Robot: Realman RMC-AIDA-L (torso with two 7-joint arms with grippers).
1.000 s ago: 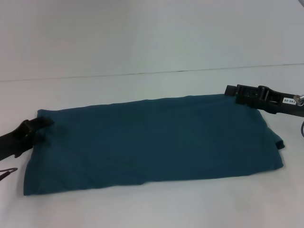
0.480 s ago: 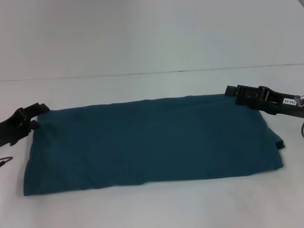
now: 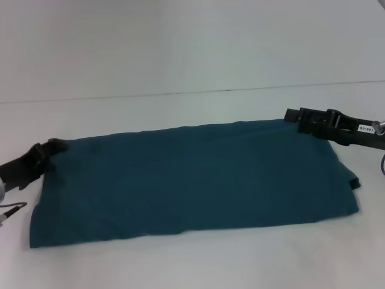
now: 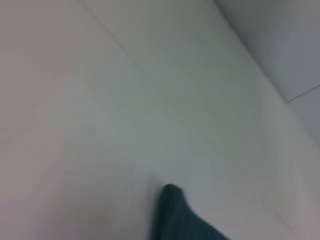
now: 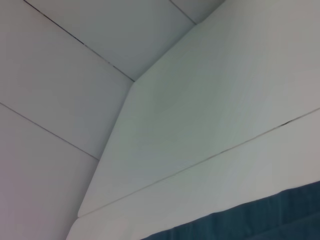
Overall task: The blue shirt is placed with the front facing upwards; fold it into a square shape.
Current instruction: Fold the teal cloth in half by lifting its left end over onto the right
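The blue shirt (image 3: pixel 192 177), folded into a long plain band, lies flat across the white counter (image 3: pixel 192 114), with the left pincer (image 3: pixel 53 146) at its ten-o'clock corner and the right pincer (image 3: pixel 295 115) at its two-o'clock corner, their grip impossible to tell.

Two black, blocky plastic grippers: the left gripper (image 3: pixel 47 150) has a thin cable looping beneath it; the right gripper (image 3: pixel 293 114) carries a small white label with dark print.
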